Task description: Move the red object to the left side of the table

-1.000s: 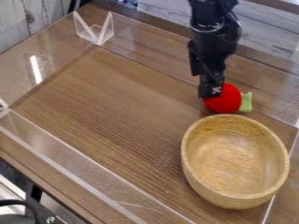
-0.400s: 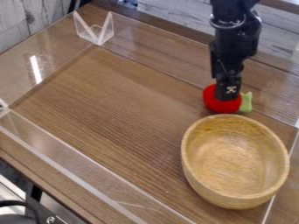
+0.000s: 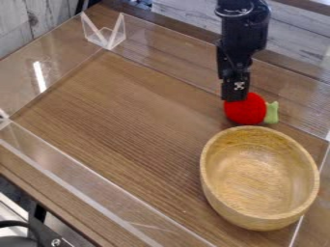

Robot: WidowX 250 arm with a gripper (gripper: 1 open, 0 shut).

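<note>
The red object, a small round toy fruit with a green tuft on its right side, sits on the table at the right, just behind the wooden bowl. My gripper points down right over the fruit's upper left edge. Its dark fingers are open and hold nothing. I cannot tell whether the fingertips touch the fruit.
A large tan wooden bowl fills the near right corner. Low clear acrylic walls run along the table's edges. A small clear V-shaped stand sits at the back left. Bare wood stretches across the left and middle.
The gripper swung right over the red fruit, then came back to the left and rose a little. The fruit and the bowl have not moved.
</note>
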